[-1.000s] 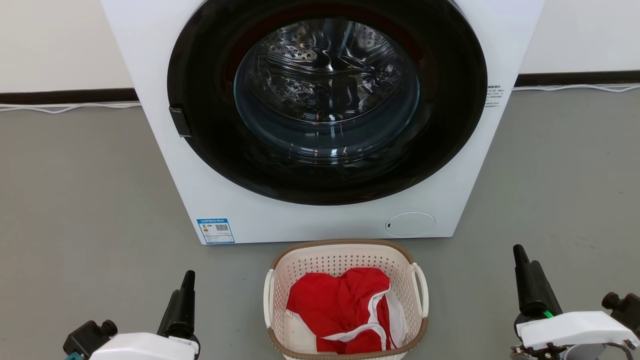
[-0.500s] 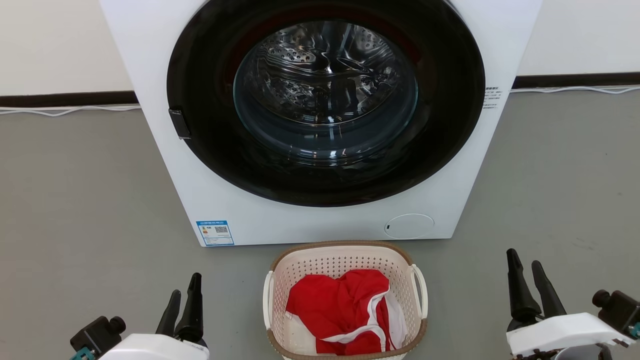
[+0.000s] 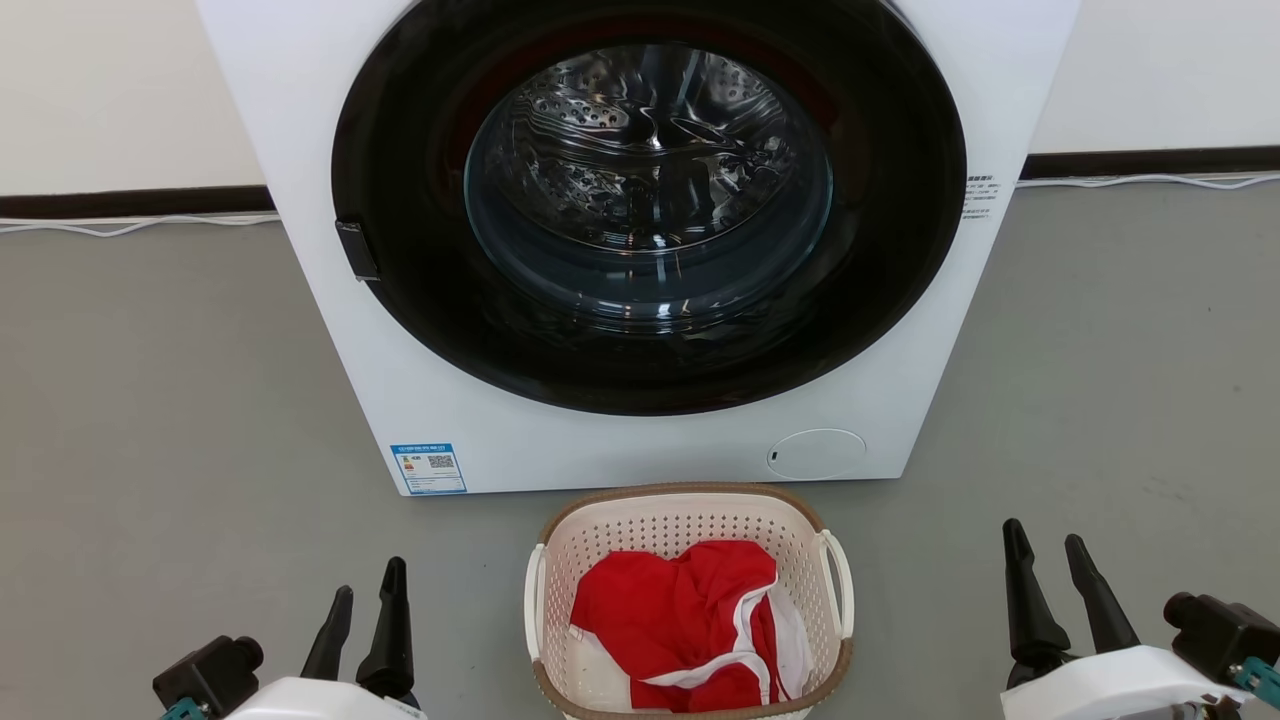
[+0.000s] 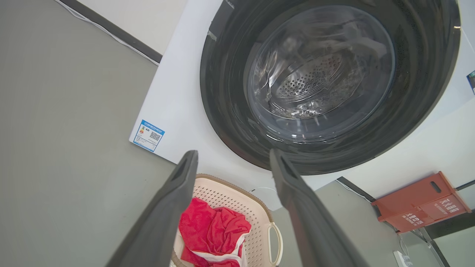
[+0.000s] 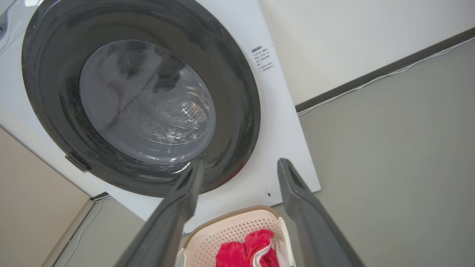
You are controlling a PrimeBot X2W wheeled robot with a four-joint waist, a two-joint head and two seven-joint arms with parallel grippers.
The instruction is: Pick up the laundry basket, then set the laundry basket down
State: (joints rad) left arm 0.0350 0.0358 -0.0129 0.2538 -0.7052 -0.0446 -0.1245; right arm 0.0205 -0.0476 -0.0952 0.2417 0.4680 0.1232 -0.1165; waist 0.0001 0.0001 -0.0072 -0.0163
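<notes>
The cream perforated plastic laundry basket (image 3: 690, 522) stands on the grey floor (image 3: 150, 400) before the white washing machine (image 3: 600, 460), with a crumpled red cloth (image 3: 670, 610) inside, between the left claw (image 3: 369, 577) and the right claw (image 3: 1043, 532).

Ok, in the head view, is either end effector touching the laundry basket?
No: the left end effector and right end effector hang open either side of the laundry basket, apart from it.
</notes>
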